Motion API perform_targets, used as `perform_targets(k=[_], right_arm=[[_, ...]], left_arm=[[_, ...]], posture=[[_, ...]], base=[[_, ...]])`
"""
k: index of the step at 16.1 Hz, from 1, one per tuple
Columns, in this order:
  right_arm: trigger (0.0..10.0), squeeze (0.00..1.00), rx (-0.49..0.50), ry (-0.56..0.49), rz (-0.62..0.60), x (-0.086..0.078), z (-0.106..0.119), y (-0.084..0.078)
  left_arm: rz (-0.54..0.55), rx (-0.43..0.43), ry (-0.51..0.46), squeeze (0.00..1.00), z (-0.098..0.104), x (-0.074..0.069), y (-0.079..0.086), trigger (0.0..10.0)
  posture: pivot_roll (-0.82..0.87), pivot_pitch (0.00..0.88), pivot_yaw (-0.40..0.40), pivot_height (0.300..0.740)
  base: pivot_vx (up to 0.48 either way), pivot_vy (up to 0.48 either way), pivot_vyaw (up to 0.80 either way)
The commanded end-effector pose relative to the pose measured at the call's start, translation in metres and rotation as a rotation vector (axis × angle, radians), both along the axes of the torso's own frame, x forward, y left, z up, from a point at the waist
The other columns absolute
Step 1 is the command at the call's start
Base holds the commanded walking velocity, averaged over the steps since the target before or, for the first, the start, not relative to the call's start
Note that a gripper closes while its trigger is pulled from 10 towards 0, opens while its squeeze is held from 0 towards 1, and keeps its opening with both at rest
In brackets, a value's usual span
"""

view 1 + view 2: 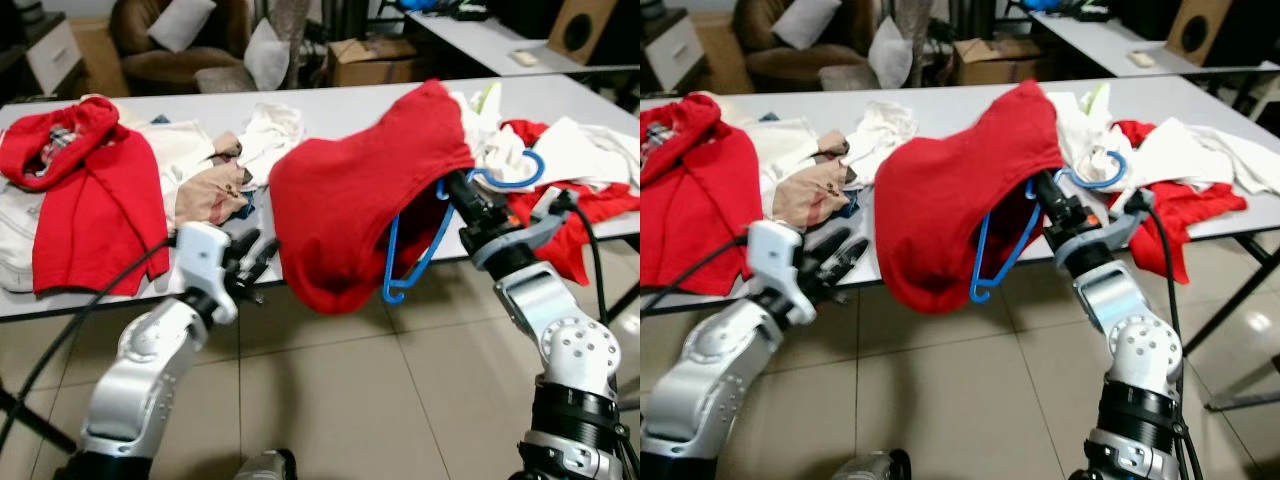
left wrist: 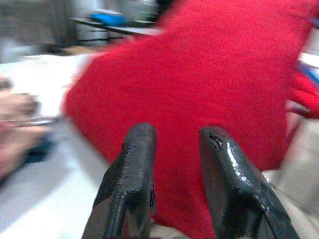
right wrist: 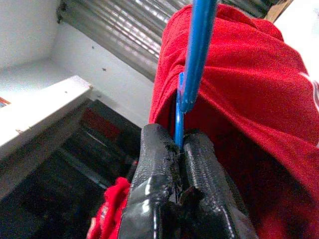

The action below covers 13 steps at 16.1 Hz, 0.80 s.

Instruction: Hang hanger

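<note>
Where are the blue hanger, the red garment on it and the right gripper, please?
hanger point(image 1: 412, 262): left eye view, lower bar.
garment point(image 1: 345, 205): left eye view, middle of cloth.
right gripper point(image 3: 178, 149): right wrist view, between fingertips clamping the hanger.

Clothes heaped on a grey table (mostly red).

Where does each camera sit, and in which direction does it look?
Left eye view: on the head, looking forward and down at the table; both silver arms show, the right hand holding a blue hanger wearing a red garment.
Right eye view: beside it, the same scene.
Left wrist view: along the open left hand toward the red garment.
Right wrist view: along the right hand, fingers pinching the hanger's blue bar.
Shared: all four views show the red garment.
</note>
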State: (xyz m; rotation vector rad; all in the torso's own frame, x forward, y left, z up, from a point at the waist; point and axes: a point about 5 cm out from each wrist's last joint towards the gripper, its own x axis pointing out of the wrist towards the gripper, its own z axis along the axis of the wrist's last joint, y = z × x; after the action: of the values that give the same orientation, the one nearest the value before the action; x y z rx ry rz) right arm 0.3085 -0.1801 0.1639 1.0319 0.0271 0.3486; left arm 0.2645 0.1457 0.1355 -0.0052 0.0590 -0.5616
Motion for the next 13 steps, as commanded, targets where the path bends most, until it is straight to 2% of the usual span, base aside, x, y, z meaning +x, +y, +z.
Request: perform_targets(k=[1, 3, 4, 5, 10, 13], right_arm=[[10.0, 0.00, -0.028, -0.027, -0.018, 0.003, 0.007, -0.002], [10.0, 0.00, -0.048, -0.022, -0.032, 0.004, 0.007, -0.004], [10.0, 0.00, -0.079, -0.016, -0.052, 0.003, 0.006, -0.005], [10.0, 0.00, -0.097, -0.011, -0.065, 0.001, 0.004, -0.005], [10.0, 0.00, -0.129, 0.010, -0.127, 0.008, 0.002, -0.011], [10.0, 0.00, -0.135, 0.028, -0.168, 0.009, -0.002, -0.017]], left_arm=[[-0.047, 0.002, -0.020, 1.00, 0.002, -0.001, -0.006, 10.0], [0.000, -0.001, -0.032, 1.00, 0.003, 0.001, -0.005, 10.0], [0.075, 0.007, -0.048, 0.53, 0.004, 0.004, 0.000, 10.0], [0.110, -0.017, -0.052, 0.00, 0.005, 0.005, 0.003, 10.0], [0.135, -0.022, -0.055, 0.00, 0.004, 0.009, -0.004, 10.0], [0.138, -0.021, -0.044, 0.00, 0.001, 0.011, -0.003, 10.0]], posture=[[-0.04, 0.000, 0.020, 0.740], [-0.04, 0.000, 0.020, 0.740], [-0.05, 0.000, 0.023, 0.740], [-0.05, 0.000, 0.024, 0.740], [-0.05, 0.000, 0.024, 0.740], [-0.05, 0.000, 0.028, 0.740]], base=[[0.000, 0.000, 0.00], [0.000, 0.000, 0.00], [0.000, 0.000, 0.00], [0.000, 0.000, 0.00], [0.000, 0.000, 0.00], [0.263, 0.000, 0.00]])
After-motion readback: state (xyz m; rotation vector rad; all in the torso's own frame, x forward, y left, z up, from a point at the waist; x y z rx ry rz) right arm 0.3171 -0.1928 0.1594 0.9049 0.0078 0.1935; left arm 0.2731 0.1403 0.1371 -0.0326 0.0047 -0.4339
